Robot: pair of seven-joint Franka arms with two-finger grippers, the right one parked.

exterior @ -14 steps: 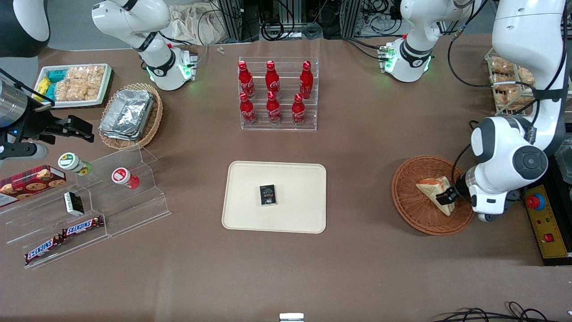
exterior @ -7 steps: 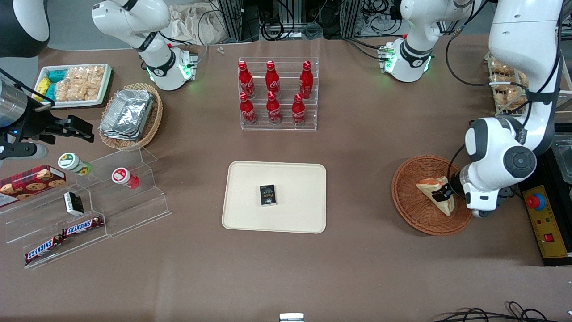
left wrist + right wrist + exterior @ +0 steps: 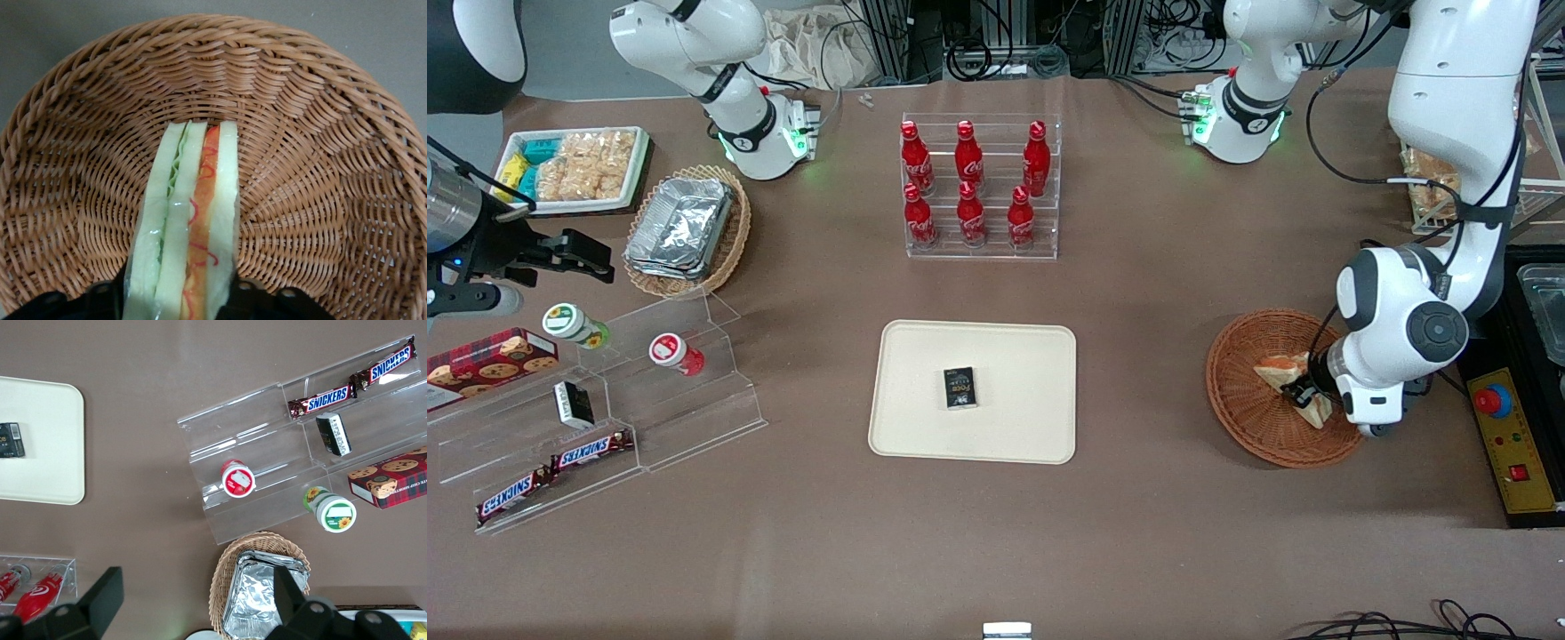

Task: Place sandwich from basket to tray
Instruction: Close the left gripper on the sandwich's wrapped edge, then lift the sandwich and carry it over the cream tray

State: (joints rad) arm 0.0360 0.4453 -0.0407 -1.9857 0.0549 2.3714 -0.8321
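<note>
The sandwich [image 3: 1279,369] lies in the reddish-brown round basket [image 3: 1240,391] toward the working arm's end of the table. My left gripper [image 3: 1303,391] is down in the basket, shut on the sandwich. In the left wrist view the sandwich [image 3: 190,227] shows its cut edge of white bread, green and orange filling. It stands between the black fingers [image 3: 107,300], which touch both of its sides, with the basket weave [image 3: 320,167] all round. The cream tray [image 3: 1014,356] lies at the table's middle.
A small black packet [image 3: 959,388] lies on the tray. A clear rack of red bottles [image 3: 978,187] stands farther from the camera than the tray. A yellow control box [image 3: 1512,444] lies beside the basket at the table's end.
My arm has moved down and the gripper is now lower at the sandwich in the basket. The sandwich has hardly moved.
</note>
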